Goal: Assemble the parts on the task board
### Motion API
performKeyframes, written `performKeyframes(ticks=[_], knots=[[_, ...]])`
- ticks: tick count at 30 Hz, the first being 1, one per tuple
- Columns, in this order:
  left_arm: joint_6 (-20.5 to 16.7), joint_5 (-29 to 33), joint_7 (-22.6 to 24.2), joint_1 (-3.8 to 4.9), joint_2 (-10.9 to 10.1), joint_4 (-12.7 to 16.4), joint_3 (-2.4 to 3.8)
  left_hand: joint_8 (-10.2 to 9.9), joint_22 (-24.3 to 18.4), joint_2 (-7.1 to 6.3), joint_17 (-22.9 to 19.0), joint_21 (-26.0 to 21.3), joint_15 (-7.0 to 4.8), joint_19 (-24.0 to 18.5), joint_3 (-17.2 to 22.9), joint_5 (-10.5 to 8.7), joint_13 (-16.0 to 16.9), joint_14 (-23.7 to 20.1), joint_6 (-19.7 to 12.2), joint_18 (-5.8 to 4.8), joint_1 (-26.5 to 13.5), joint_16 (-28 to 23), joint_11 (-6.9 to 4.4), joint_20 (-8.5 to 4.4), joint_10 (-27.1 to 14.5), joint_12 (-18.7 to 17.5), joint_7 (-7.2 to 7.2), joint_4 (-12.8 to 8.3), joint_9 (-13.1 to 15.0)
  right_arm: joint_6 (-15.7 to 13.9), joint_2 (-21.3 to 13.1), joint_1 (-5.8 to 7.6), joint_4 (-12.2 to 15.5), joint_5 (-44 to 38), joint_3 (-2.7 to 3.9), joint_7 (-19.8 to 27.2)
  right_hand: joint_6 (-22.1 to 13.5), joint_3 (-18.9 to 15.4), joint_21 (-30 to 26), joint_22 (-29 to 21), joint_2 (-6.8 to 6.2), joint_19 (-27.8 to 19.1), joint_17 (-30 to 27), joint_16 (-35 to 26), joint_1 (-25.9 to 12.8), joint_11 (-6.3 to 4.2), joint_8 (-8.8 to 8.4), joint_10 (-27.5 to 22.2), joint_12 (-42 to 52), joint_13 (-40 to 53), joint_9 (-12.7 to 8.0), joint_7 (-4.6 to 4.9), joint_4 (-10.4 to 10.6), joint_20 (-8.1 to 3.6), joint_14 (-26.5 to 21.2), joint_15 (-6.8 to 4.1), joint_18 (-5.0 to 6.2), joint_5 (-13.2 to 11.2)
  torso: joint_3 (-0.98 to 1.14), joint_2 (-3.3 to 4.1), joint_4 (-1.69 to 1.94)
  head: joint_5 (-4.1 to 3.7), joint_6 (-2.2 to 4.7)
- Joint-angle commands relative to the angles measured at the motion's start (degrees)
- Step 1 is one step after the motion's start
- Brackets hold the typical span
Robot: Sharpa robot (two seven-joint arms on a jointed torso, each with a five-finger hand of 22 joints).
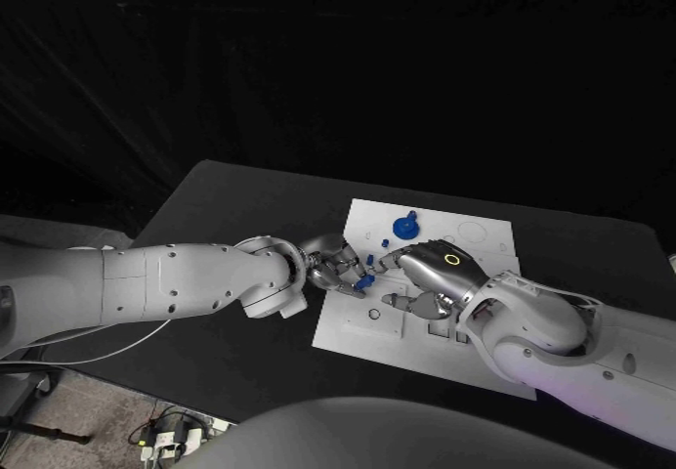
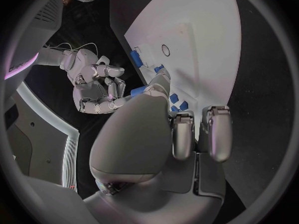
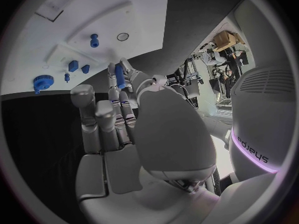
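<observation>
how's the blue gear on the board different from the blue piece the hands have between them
The blue gear is round, wide and toothed; the blue piece is a slim, elongated bar. The gear lies free on the task board, far from both hands; the piece is held up in the fingers of the left hand, with the right hand close against it. Whether the right hand also grips the piece is unclear. Both are blue parts.
</observation>
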Motion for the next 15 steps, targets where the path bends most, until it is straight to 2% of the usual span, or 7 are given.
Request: performKeyframes(ticks=[1,4,7,12,15], knots=[[0.64,0.60,1.42,0.01,0.03,0.35,0.04,0.23,13.57,-0.01,15.07,-0.32,-0.35,2.43,0.13,0.37,15.06,5.92,0.92,-0.18,0.48,0.14,-0.37,-0.07,5.96,0.15,0.12,-0.13,0.06,1.82,0.65,-0.48,-0.81,-1.84,0.01,-1.46,0.59,-0.13,-0.59,4.08,0.42,-0.57,-0.17,-0.22,-0.04,0.04,-0.44,-0.91,-0.22,0.19,0.13,-0.11,-0.58,0.19,-0.55,0.06,0.55,0.12,0.01,0.03,0.02,0.20,-0.01],[0.60,0.60,1.65,0.01,-0.02,0.49,0.04,0.22,13.56,0.01,15.07,-0.34,-0.35,2.42,0.13,0.38,15.06,5.92,0.91,-0.17,0.51,0.14,-0.36,-0.06,5.96,0.15,0.13,-0.15,0.06,1.18,1.14,-0.90,-1.39,-1.84,0.02,-1.70,1.42,-0.33,-1.36,3.95,0.71,-1.10,-0.50,-0.34,-0.01,0.06,-0.63,-1.50,0.32,0.68,0.50,-0.29,-1.06,0.30,-1.01,0.08,0.70,0.38,-0.01,0.03,0.00,0.17,-0.01],[0.59,0.60,1.86,0.01,-0.01,0.54,0.04,0.22,13.56,0.01,15.07,-0.34,-0.35,2.42,0.13,0.38,15.06,5.92,0.91,-0.17,0.51,0.14,-0.36,-0.06,5.96,0.15,0.13,-0.15,0.06,0.82,1.60,-1.15,-2.01,-1.80,0.03,-1.80,1.53,-0.33,-1.74,3.94,1.01,-1.44,-0.57,-0.36,0.35,0.07,-1.14,-2.77,1.06,1.35,0.99,-0.94,-1.89,0.28,-1.35,0.02,0.80,1.95,-0.01,-0.01,0.01,0.14,-0.01],[0.62,0.54,2.06,0.01,-0.03,0.65,0.04,0.22,13.56,0.01,15.07,-0.34,-0.35,2.42,0.13,0.38,15.06,5.92,0.91,-0.17,0.51,0.14,-0.36,-0.06,5.96,0.15,0.13,-0.15,0.06,-0.45,2.18,-1.32,-2.93,-1.22,0.03,-1.37,1.14,-0.10,-2.04,3.94,1.60,-1.84,-0.54,-0.32,0.12,0.37,-2.24,-4.33,2.94,2.78,1.94,-0.96,-2.95,0.44,-1.76,0.25,0.81,4.88,0.02,-0.03,0.04,0.06,-0.01],[0.77,0.49,2.00,0.02,-0.05,0.70,0.04,0.21,13.55,0.03,15.07,-0.37,-0.34,2.40,0.13,0.39,15.06,5.92,0.89,-0.16,0.54,0.14,-0.34,-0.06,5.96,0.15,0.15,-0.18,0.07,-1.38,2.41,-1.42,-3.31,-0.70,0.03,-0.95,0.59,0.07,-1.72,4.02,1.84,-1.71,-0.12,-0.13,-0.05,0.50,-2.81,-4.59,3.87,3.40,2.33,-1.30,-3.36,0.54,-1.61,0.42,0.78,5.47,0.01,-0.01,-0.01,0.08,-0.01]])
